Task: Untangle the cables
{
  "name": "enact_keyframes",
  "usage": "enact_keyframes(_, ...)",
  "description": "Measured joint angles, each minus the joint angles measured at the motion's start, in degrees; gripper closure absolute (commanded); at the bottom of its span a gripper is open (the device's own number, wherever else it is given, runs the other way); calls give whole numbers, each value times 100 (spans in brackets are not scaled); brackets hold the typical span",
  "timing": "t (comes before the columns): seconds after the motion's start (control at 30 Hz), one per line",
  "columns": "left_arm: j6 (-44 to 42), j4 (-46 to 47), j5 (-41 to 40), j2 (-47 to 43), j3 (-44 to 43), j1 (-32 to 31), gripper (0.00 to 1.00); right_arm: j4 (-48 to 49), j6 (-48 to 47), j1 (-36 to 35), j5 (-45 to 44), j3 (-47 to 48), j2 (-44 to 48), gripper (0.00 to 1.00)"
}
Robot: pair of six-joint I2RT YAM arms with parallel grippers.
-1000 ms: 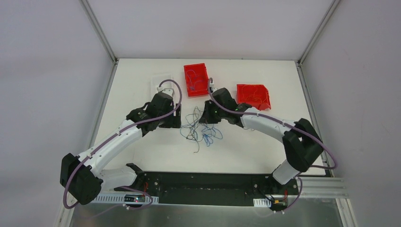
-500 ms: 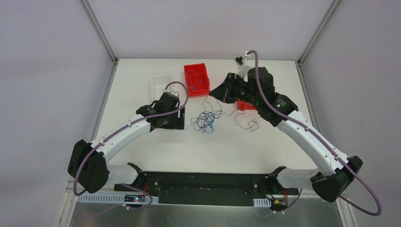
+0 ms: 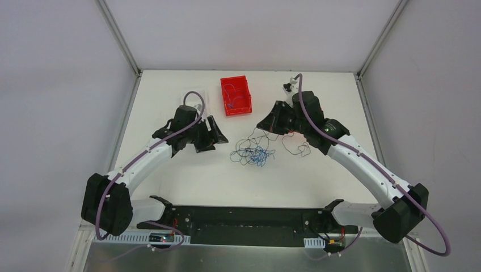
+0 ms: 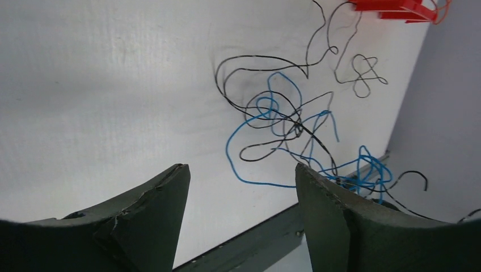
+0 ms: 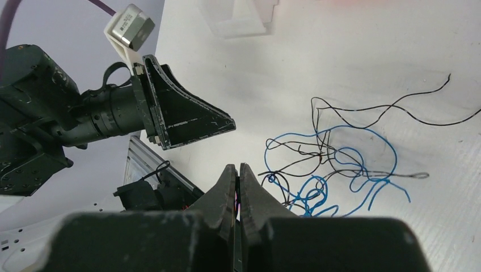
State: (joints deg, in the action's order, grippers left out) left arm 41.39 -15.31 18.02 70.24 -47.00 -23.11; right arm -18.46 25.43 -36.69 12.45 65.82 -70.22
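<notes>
The cables (image 3: 252, 152) lie as a loose blue and black tangle at mid-table, also seen in the left wrist view (image 4: 283, 124) and the right wrist view (image 5: 329, 158). A separate black strand (image 3: 298, 148) curls just to the right of it. My left gripper (image 3: 218, 141) is open and empty, left of the tangle, its jaws wide apart (image 4: 241, 167). My right gripper (image 3: 260, 127) is shut above the tangle's upper right (image 5: 238, 166). A thin black strand has its loose end on the table. No red strand shows in the tangle.
A red bin (image 3: 236, 95) holding blue wire stands at the back centre. A second red bin (image 4: 397, 7) is mostly hidden under my right arm. A clear tray (image 3: 193, 97) sits at the back left. The black base bar (image 3: 244, 218) runs along the near edge.
My right gripper has lifted from the tangle, pulled a black strand out to the right, then come part of the way back down. The tangle has shifted right. My left gripper has turned towards it.
</notes>
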Motion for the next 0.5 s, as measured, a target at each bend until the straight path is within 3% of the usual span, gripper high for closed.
enact_keyframes(0.13,1191,435,616,205,109,31,28,109,68,52,-2,-33,0,100)
enact_keyframes(0.33,3569,1403,822,240,1174,-354,32,352,160,87,-2,-173,4,100)
enact_keyframes(0.5,4406,1469,505,107,1351,-767,45,459,243,111,0,-249,4,100)
